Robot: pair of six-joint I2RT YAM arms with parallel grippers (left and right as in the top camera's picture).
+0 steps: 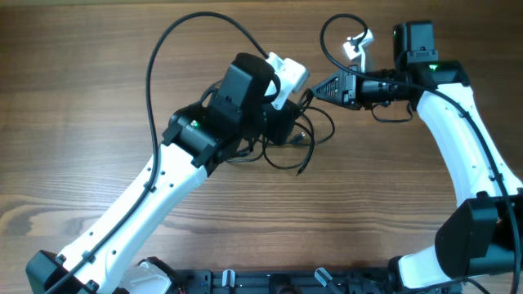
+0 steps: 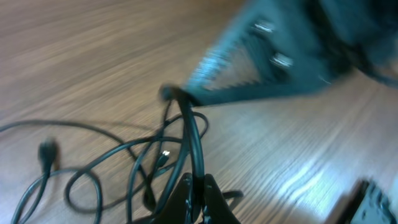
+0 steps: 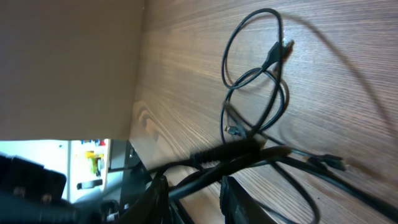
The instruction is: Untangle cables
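The cables (image 1: pixel 301 145) are thin black cords tangled in loops at the table's middle. My left gripper (image 1: pixel 288 124) sits over the tangle. In the left wrist view it (image 2: pixel 199 185) is shut on one cable (image 2: pixel 194 137) that rises to the blurred tip of my right gripper (image 2: pixel 249 68). Loose loops and a plug (image 2: pixel 46 152) lie to the left. My right gripper (image 1: pixel 317 88) points left at the tangle. In the right wrist view it (image 3: pixel 194 190) is open, with cables (image 3: pixel 249 158) running between its fingers. Beyond lie loops (image 3: pixel 252 81) with plugs (image 3: pixel 280 50).
A thicker black cord (image 1: pixel 163 57) arcs from my left arm across the back left of the wooden table (image 1: pixel 82 122). A cord loop with a white fitting (image 1: pixel 358 42) stands by my right wrist. The arm bases sit along the front edge.
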